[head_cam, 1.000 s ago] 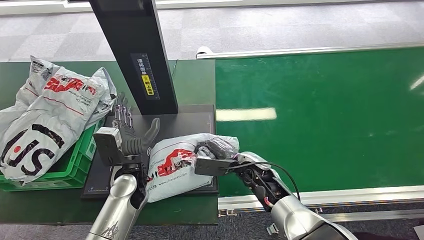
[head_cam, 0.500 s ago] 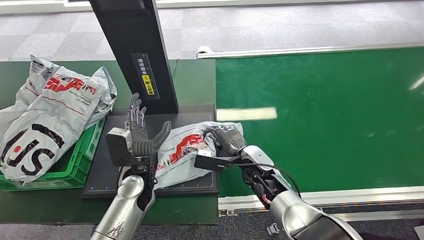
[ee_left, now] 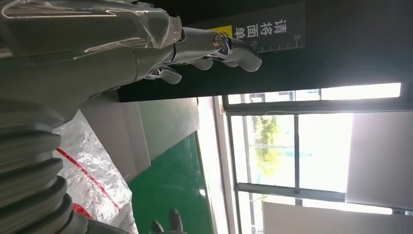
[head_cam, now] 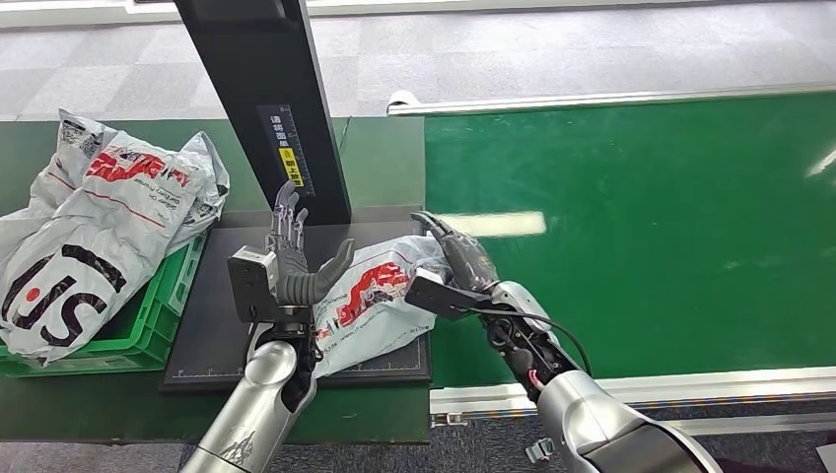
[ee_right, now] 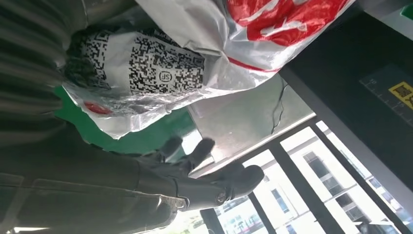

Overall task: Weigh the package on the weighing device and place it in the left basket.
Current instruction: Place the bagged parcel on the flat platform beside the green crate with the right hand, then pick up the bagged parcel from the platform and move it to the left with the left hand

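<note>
Nearest in the head view, two silver arms rise from below toward a dark flat weighing device (head_cam: 222,325) that sits on the dark green surface (head_cam: 384,158). The left robot hand (head_cam: 296,258) stands upright over the plate with its fingers spread apart and pointing up, holding nothing; its thumb reaches toward the near edge of the package (head_cam: 380,301), and whether thumb and wrapper touch cannot be told. The package is a white plastic mailer with red print, lying crumpled and tilted on the right part of the weighing plate, its right end lifted toward the right robot hand (head_cam: 458,258). That right robot hand lies against the package's upper right edge with its dark fingers extended rather than curled; in the right wrist view the wrapper's QR label (ee_right: 156,66) sits just beside the open fingers (ee_right: 234,180), which do not close on it. To the left, a green basket (head_cam: 163,305) stands just beside the device, holding other white mailers (head_cam: 94,227) piled above its rim. Behind the plate a black upright post (head_cam: 271,99) carries a strip label with a yellow mark (head_cam: 289,148). To the right stretches a bright green conveyor belt (head_cam: 641,227), and beyond it a grey tiled floor (head_cam: 552,49).
</note>
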